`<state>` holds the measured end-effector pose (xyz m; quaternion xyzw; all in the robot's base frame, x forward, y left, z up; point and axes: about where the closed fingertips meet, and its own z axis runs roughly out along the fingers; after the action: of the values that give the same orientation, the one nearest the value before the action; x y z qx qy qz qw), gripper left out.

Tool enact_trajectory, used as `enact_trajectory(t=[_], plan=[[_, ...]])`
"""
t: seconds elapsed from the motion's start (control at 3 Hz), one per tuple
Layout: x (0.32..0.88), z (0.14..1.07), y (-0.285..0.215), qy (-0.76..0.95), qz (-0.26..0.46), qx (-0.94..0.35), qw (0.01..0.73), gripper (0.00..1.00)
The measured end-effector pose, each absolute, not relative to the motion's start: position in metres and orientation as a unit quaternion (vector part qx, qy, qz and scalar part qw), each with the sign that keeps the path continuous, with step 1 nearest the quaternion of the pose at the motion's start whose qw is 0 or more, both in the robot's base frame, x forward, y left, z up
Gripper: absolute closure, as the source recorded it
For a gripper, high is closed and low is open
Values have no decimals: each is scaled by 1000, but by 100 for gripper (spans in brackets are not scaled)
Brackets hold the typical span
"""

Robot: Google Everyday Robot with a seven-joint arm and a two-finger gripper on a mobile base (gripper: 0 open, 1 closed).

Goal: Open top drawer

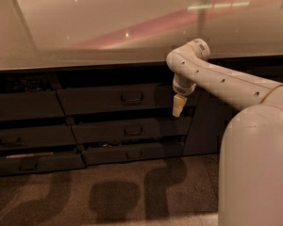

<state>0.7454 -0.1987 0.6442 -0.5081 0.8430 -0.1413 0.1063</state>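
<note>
Six drawer fronts (30, 138) in two stacks — one gripper (178, 106) hanging before the top drawer (99, 99).

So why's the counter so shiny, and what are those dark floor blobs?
Camera view: light glares off the countertop, with a pink streak; the blobs on the floor are shadows; the gripper hangs before the dim top drawer, right of its handle.

gripper (178, 106) hangs before the top drawer (99, 99), hiding its right end; arm (226, 81) cut off at right edge; neighbouring drawer stack (23, 107) cut by left edge
</note>
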Motion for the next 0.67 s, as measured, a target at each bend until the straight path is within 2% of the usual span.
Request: enact_trajectory(t=[0.33, 0.67], plan=[[745, 644, -199, 843, -141, -508, 106, 0], [744, 644, -198, 834, -112, -526, 122, 0]])
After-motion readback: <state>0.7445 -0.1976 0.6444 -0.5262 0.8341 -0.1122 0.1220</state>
